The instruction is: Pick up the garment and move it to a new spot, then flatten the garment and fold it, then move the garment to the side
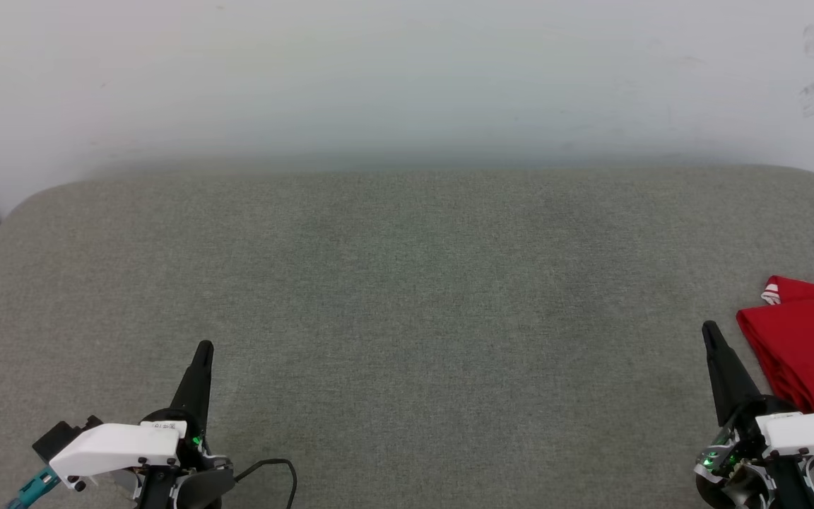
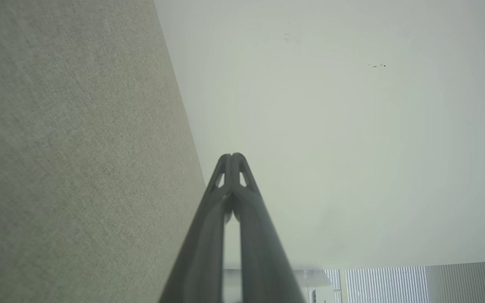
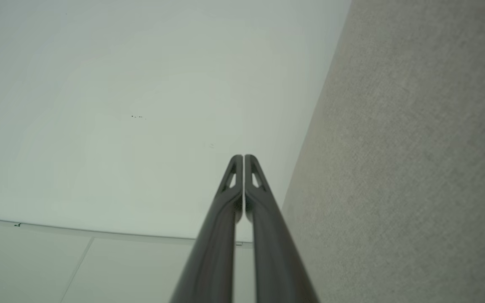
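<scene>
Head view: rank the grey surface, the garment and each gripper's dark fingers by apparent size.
1. Grey surface, by far the largest.
2. Garment, though the picture's right edge cuts it off.
3. Left gripper's fingers and right gripper's fingers: alike, so unranked.
</scene>
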